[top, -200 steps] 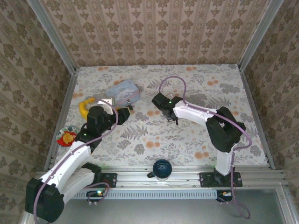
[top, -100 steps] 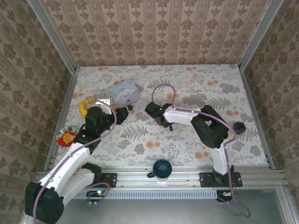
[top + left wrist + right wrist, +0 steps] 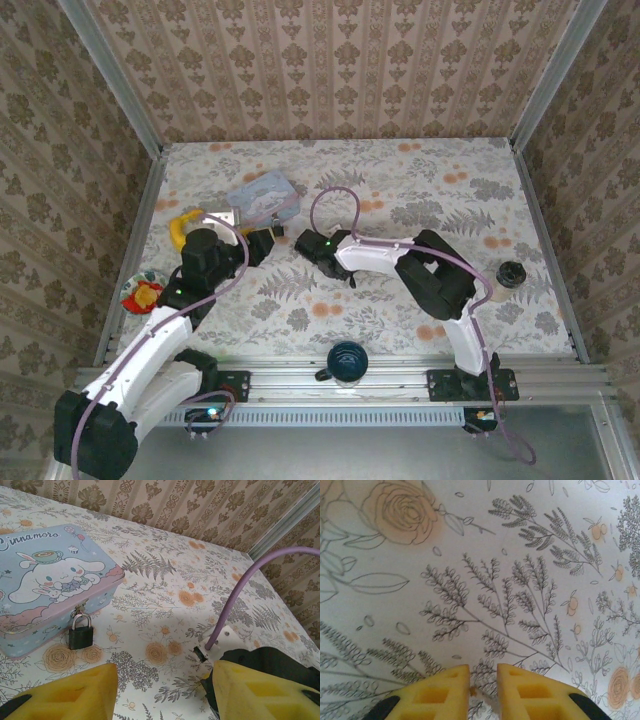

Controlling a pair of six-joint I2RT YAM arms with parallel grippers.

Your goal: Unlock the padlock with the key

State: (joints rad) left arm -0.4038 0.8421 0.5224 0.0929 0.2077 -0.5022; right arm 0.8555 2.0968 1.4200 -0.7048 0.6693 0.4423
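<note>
The small black padlock [image 3: 80, 632] hangs by its metal shackle from the clasp of the pale blue cartoon tin [image 3: 50, 580], resting on the floral cloth. My left gripper [image 3: 162, 680] sits near it, to its left, about half open with bare cloth between the yellow fingers [image 3: 75, 692]. In the top view the left gripper [image 3: 266, 240] is just below the tin [image 3: 262, 195]. My right gripper [image 3: 303, 241] lies low on the cloth beside it. Its jaws [image 3: 483, 680] stand a narrow gap apart, open. A tiny brownish bit [image 3: 472, 690] shows deep in the gap; whether it is the key I cannot tell.
A yellow banana [image 3: 180, 228] lies left of the tin. A red-and-yellow ball [image 3: 140, 293] sits at the left edge. A dark blue cup [image 3: 347, 360] stands at the front rail, a black round object [image 3: 511, 274] at the right.
The right arm has stretched leftwards across the cloth until its gripper lies next to the left gripper, and its jaws have parted a little. The left arm has barely moved.
</note>
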